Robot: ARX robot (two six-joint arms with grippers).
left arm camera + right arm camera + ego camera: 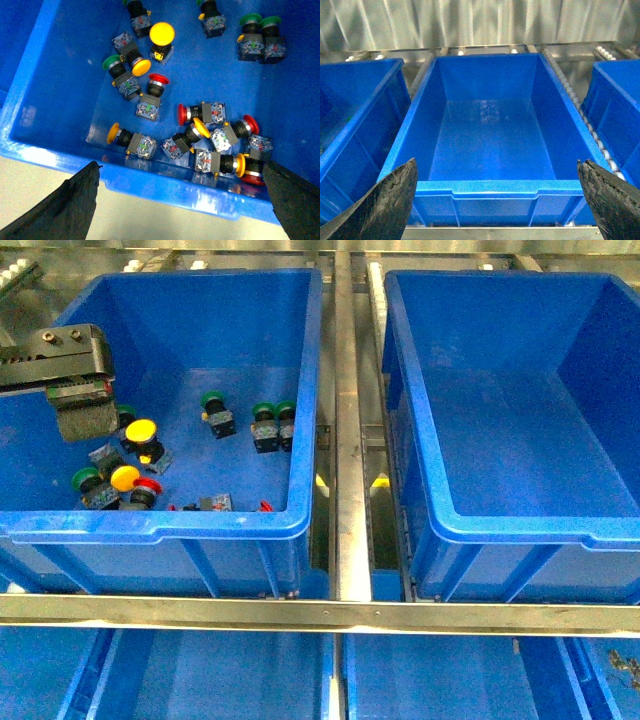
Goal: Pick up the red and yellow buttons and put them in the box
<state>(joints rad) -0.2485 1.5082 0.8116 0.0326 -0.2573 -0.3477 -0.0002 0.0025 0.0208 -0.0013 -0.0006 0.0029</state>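
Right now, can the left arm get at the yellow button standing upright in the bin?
Probably yes. The left gripper hangs open over the bin, and the yellow button stands cap-up with nothing above it.

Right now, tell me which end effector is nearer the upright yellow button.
Left. The left end effector hovers over the left bin, close beside the yellow button; the right end effector is out of the front view, facing the right bin.
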